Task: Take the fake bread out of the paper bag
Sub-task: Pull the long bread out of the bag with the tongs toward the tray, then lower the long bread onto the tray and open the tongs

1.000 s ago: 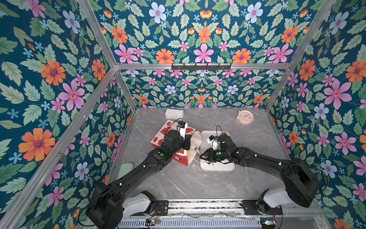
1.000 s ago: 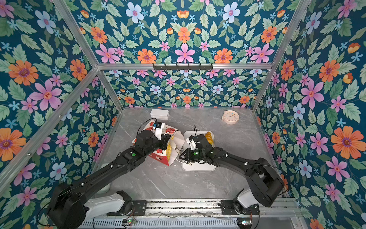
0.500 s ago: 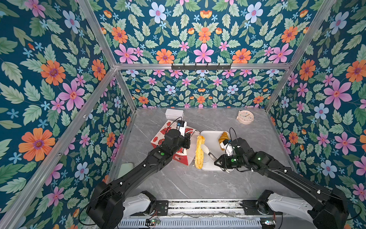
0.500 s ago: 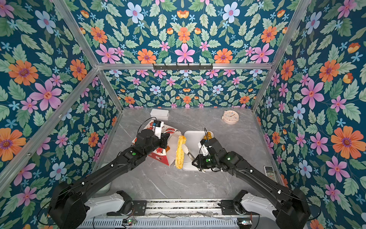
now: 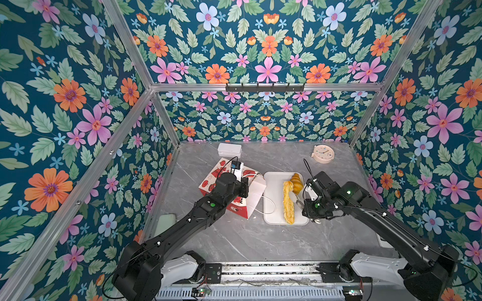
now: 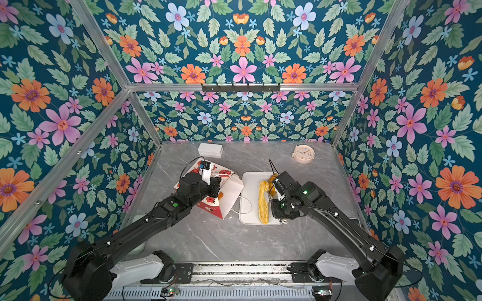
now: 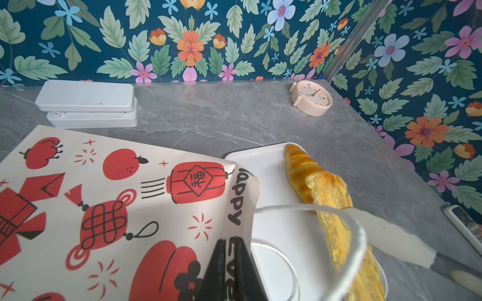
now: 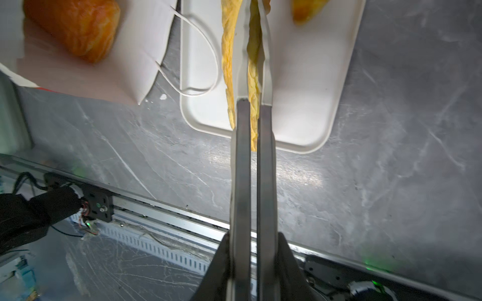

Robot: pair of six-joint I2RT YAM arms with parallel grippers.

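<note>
Placing is the step in hand, we judge. The right tool (image 8: 255, 23) is clamped on a long yellow pastry (image 5: 288, 208) held lengthwise over the white tray (image 5: 271, 179), though we cannot tell whether it touches the tray's floor. A croissant (image 5: 296, 181) lies at the tray's far end. The paper bag (image 5: 210, 182) lies on the worktop (image 5: 247, 239) just left of the tray, mouth toward it, with one cord handle (image 5: 273, 206) draped over the tray's rim. The left tool (image 7: 231, 245) is pinched on the bag's upper lip. Inside the bag we see another orange pastry (image 8: 73, 26). Next we would lower, part the jaws, then reach into the bag without snagging the cord.
</note>
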